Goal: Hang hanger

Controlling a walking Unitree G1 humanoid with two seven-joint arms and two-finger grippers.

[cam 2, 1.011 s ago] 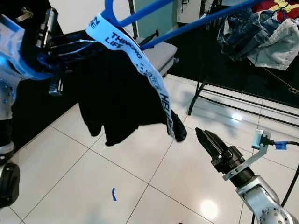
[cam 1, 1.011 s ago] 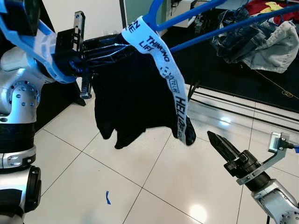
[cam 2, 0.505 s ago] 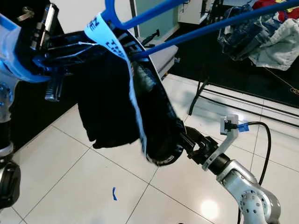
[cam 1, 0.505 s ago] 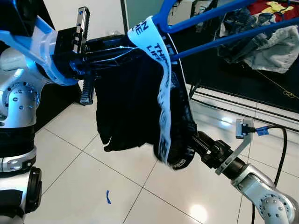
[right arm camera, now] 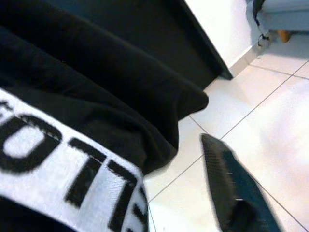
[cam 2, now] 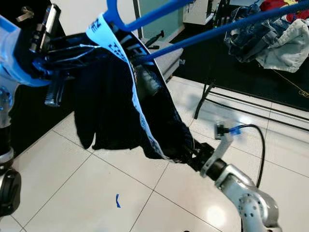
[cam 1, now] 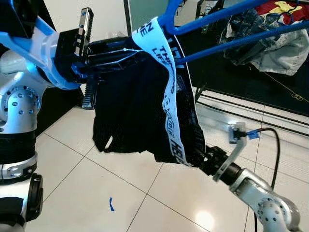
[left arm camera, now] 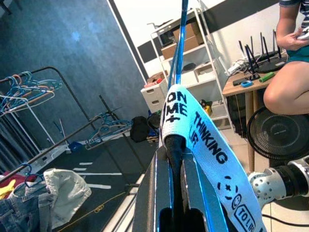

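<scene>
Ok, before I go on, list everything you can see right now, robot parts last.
Hanger: one, blue, raised at upper centre, carrying the garment.
Garment: one, black with a white lettered band, draped over the hanger.
Hanging clothes: denim and pale fabric, far right on the rack.
Clothes rack: one, dark metal with hangers, in the left wrist view.
Floor fan: one, black, beside a seated person.
Tape mark: one, blue, on the white floor tiles.
Left pincer: holds the hanger's end.
Right pincer: at the garment's lower edge.
</scene>
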